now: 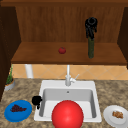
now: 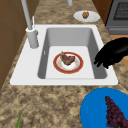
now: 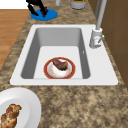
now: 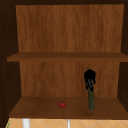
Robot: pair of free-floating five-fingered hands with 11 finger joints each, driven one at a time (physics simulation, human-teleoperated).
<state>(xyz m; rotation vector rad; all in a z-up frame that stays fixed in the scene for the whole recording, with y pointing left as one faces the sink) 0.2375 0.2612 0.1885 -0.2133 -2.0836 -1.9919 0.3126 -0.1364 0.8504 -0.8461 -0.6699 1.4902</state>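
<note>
My right hand (image 1: 91, 26) is up at the wall cabinet, fingers curled round the top of a long green cucumber (image 1: 91, 48) that stands upright on the lower shelf (image 1: 37, 56). The upper view shows the same hand (image 4: 89, 78) and cucumber (image 4: 91, 99). A small red tomato (image 1: 62, 50) lies on the shelf to the left of them. My left hand (image 1: 37, 100) hangs by the sink's left rim with relaxed fingers, holding nothing. In the left side view this hand (image 2: 112, 52) hovers over the sink's edge beside a blue plate (image 2: 96, 112) of dark grapes.
A red-rimmed plate (image 2: 68, 62) with a piece of meat lies in the white sink (image 1: 98, 100). A big red round shape (image 1: 67, 115) shows at the sink's front. The faucet (image 1: 68, 77) stands behind. A white plate (image 1: 117, 115) with bread is right, a potted plant (image 1: 9, 81) left.
</note>
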